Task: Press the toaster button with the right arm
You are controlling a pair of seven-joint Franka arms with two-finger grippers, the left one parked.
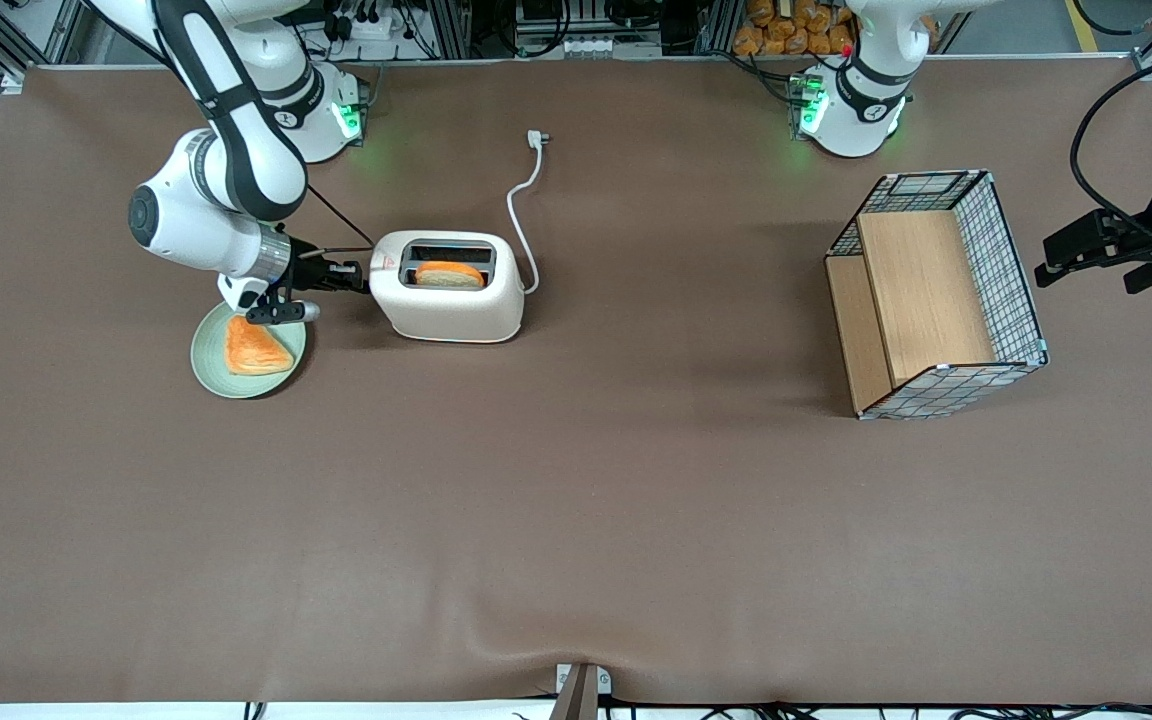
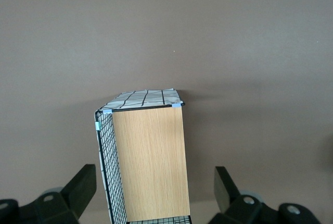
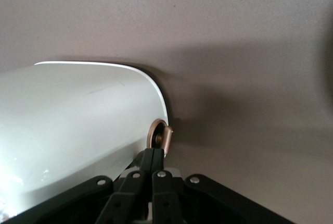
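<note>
The cream-white toaster [image 1: 451,300] stands on the brown table with a slice of toast [image 1: 449,274] in its top slot. My right arm's gripper [image 1: 354,275] is at the toaster's narrow end, the one toward the working arm's end of the table. Its fingers are shut together with nothing between them. In the right wrist view the toaster's rounded end [image 3: 78,120] fills much of the frame. The small round toaster button [image 3: 162,136] sticks out from it, and the gripper [image 3: 153,155] has its tips right at the button, touching or almost touching it.
A green plate [image 1: 211,362] with an orange pastry [image 1: 256,348] lies just below the wrist, nearer the front camera. The toaster's white cord and plug [image 1: 536,137] trail toward the arm bases. A wire basket [image 1: 1011,270] with wooden panels, which also shows in the left wrist view [image 2: 148,161], stands toward the parked arm's end.
</note>
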